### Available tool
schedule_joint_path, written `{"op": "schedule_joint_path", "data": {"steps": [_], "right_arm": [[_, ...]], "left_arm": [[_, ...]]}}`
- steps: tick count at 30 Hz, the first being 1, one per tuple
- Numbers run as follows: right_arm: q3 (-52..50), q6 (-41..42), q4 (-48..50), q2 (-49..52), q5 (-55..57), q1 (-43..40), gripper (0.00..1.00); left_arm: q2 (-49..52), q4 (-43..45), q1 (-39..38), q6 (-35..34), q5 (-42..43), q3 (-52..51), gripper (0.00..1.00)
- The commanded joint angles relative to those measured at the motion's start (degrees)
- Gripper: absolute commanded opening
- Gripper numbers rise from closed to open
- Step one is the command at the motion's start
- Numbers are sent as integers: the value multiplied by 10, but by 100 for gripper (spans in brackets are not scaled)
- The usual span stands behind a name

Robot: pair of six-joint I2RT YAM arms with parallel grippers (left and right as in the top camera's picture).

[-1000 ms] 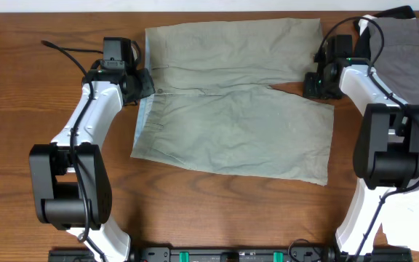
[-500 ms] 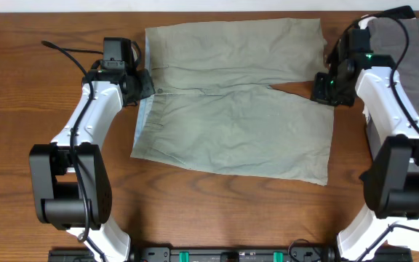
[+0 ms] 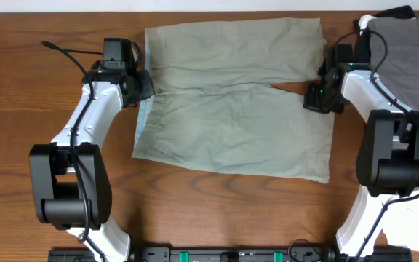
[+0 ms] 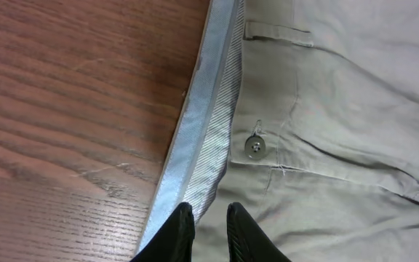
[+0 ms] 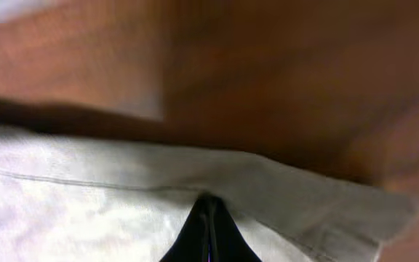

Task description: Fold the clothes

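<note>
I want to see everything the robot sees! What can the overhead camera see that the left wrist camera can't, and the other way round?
Only the overhead view shows the whole shorts spread flat, the right gripper by the leg ends, and a grey garment at top right. Only the left wrist view shows a belt loop and the stripes on the pale blue lining. Both show the shorts, the wooden table and the left gripper at the waistband.
</note>
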Motion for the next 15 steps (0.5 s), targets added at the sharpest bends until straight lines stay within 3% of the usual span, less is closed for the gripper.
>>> {"op": "schedule_joint_path", "data": {"steps": [1, 7, 15], "right_arm": [[-9, -10, 39, 36, 30, -5, 1], [-9, -9, 94, 36, 30, -6, 1], [29, -25, 97, -14, 13, -6, 1]], "left_arm": [[-1, -1, 3, 9, -5, -4, 19], [-1, -1, 3, 9, -5, -4, 19], [-1, 1, 3, 9, -5, -4, 19]]}}
